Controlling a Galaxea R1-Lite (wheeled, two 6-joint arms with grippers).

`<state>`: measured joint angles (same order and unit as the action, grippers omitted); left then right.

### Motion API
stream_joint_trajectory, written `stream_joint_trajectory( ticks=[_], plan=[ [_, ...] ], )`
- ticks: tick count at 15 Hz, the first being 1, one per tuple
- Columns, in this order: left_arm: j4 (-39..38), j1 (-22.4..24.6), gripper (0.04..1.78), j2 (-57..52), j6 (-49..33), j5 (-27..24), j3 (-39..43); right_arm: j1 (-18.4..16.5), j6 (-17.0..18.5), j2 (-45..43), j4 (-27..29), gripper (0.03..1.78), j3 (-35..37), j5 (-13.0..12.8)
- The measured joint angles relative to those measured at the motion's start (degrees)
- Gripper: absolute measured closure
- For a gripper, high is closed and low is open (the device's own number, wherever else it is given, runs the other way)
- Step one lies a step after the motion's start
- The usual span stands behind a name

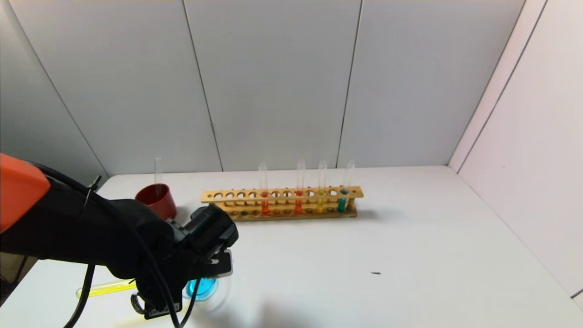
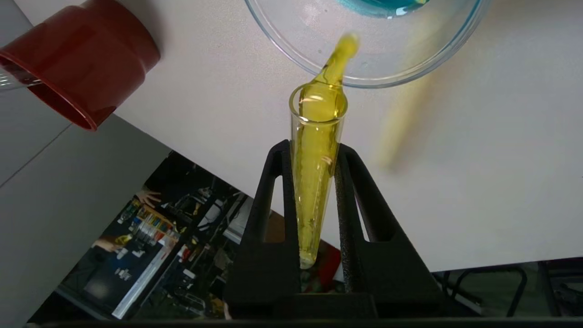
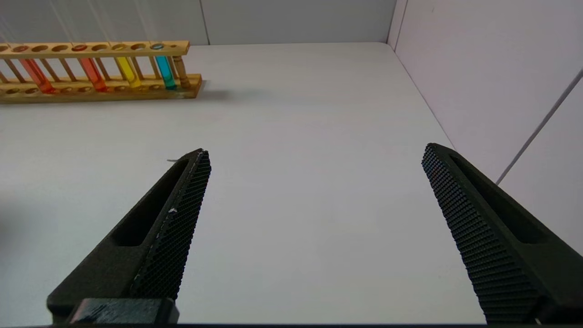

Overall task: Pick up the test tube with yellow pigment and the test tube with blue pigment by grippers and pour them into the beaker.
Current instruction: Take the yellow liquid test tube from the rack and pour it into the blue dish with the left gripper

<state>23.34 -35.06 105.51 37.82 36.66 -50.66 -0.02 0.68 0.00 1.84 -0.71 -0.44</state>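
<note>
My left gripper [image 2: 314,148] is shut on the test tube with yellow pigment [image 2: 316,182], tilted with its mouth at the beaker [image 2: 410,59]. Yellow liquid [image 2: 342,52] runs from the mouth over the beaker's rim. The beaker holds blue liquid [image 2: 382,3]. In the head view the left gripper [image 1: 155,296] is at the front left, the yellow tube [image 1: 104,288] sticks out to its left, and the beaker [image 1: 202,288] sits just right of it. My right gripper [image 3: 315,152] is open and empty over bare table. It does not show in the head view.
A wooden rack [image 1: 282,200] at the back holds two orange-red tubes, one yellow tube [image 1: 321,200] and one blue tube [image 1: 342,200]. A dark red cup [image 1: 157,199] with an empty clear tube [image 1: 158,171] stands left of the rack. Walls close the back and right.
</note>
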Motion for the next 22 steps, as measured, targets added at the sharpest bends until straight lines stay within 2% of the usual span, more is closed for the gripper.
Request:
stream_joint_trajectory(
  ticks=[3,9,13,20,22],
  plan=[
    [4.4,-0.4,1.52,0.6,0.0,1.6,-2.2,0.0,0.0,0.0,0.0,0.11,0.0,0.0],
    [5.5,-0.4,1.52,1.6,-0.2,1.8,-3.1,0.0,0.0,0.0,0.0,0.11,0.0,0.0],
    [10.8,-0.3,1.52,2.7,-0.2,3.6,-5.5,0.0,0.0,0.0,0.0,0.11,0.0,0.0],
    [12.2,-0.2,1.52,5.5,0.1,4.0,-8.7,0.0,0.0,0.0,0.0,0.11,0.0,0.0],
    [14.7,-0.4,1.52,6.1,0.2,4.0,-9.8,0.0,0.0,0.0,0.0,0.11,0.0,0.0]
  ],
)
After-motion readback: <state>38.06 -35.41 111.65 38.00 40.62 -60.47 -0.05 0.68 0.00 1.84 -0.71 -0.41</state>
